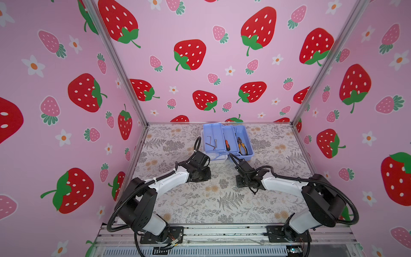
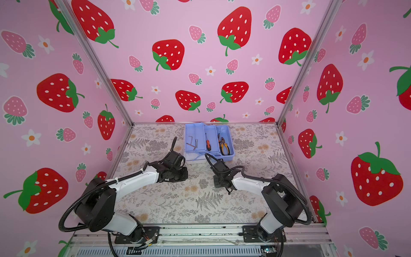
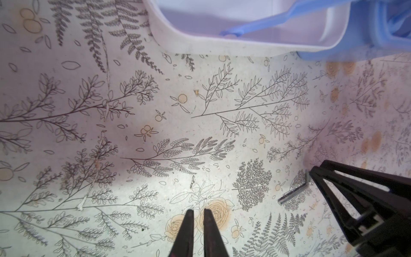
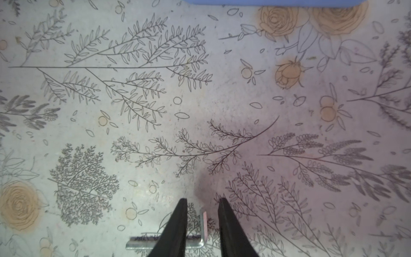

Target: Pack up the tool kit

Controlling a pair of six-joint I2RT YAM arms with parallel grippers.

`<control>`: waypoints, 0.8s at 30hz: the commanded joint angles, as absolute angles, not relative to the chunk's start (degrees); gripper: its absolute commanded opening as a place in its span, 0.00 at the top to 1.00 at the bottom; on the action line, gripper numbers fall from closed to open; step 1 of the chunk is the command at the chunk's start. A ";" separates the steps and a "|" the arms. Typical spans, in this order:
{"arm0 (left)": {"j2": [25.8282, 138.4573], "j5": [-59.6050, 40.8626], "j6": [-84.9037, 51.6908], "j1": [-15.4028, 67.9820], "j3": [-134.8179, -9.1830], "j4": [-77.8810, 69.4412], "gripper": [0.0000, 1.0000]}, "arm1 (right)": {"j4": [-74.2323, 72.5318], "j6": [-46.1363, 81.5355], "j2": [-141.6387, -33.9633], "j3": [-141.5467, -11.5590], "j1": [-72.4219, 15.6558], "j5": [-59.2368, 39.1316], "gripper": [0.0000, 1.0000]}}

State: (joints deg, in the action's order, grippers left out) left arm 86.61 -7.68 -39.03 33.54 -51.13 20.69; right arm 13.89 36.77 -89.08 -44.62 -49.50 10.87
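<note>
The tool kit (image 1: 250, 155) (image 2: 231, 155) stands open at the back of the table, its blue trays fanned out over the white lid (image 3: 222, 44). In the trays lie hex keys (image 1: 210, 142), a screwdriver (image 1: 227, 145) and orange-handled pliers (image 1: 242, 145). My right gripper (image 4: 202, 201) points down at the table in front of the kit. It is open, with the short leg of a loose L-shaped hex key (image 4: 204, 222) between its fingers and a gap on both sides. My left gripper (image 3: 198, 211) hovers beside it over bare table, shut to a thin slit and holding nothing.
The floral table top (image 1: 222, 207) spreads in front of both arms. Strawberry-print walls (image 1: 133, 138) close in the back and both sides. From the left wrist view the right gripper's black fingers (image 3: 347, 189) show close beside the loose hex key (image 3: 293, 193).
</note>
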 commanded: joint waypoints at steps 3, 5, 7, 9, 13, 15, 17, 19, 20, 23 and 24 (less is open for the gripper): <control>85.35 -9.67 -38.73 32.89 -49.97 19.64 0.86 | 16.18 36.61 -92.20 -45.39 -50.90 11.49 0.79; 84.99 -9.86 -38.91 32.70 -49.56 19.23 0.86 | 17.66 36.60 -93.48 -46.11 -51.33 13.08 0.82; 84.74 -9.93 -39.01 32.53 -49.03 18.99 0.86 | 18.40 36.20 -94.33 -46.49 -51.46 13.62 0.86; 84.55 -10.14 -38.94 32.28 -48.70 18.85 0.86 | 18.72 35.88 -95.04 -46.67 -51.50 13.71 0.90; 84.50 -10.87 -39.00 31.74 -48.22 18.33 0.86 | 18.70 35.68 -95.07 -47.20 -51.51 13.79 1.00; 84.54 -11.04 -39.00 31.57 -48.08 18.13 0.86 | 18.71 35.51 -94.52 -47.75 -51.55 13.80 1.00; 84.48 -11.29 -39.02 31.45 -48.03 17.96 0.86 | 20.42 34.97 -93.82 -49.10 -51.53 13.96 1.00; 84.63 -11.34 -38.94 31.37 -48.11 17.94 0.86 | 21.53 34.16 -93.32 -51.02 -51.51 14.30 1.00; 84.57 -11.34 -39.01 31.33 -48.06 17.96 0.86 | 22.14 33.73 -93.10 -51.98 -51.55 14.45 1.00; 84.55 -11.75 -39.06 31.27 -47.88 17.64 0.86 | 23.60 32.86 -92.65 -54.58 -51.56 14.69 1.00; 84.57 -11.78 -39.07 31.25 -47.81 17.58 0.86 | 23.92 32.87 -92.39 -54.97 -51.51 14.46 1.00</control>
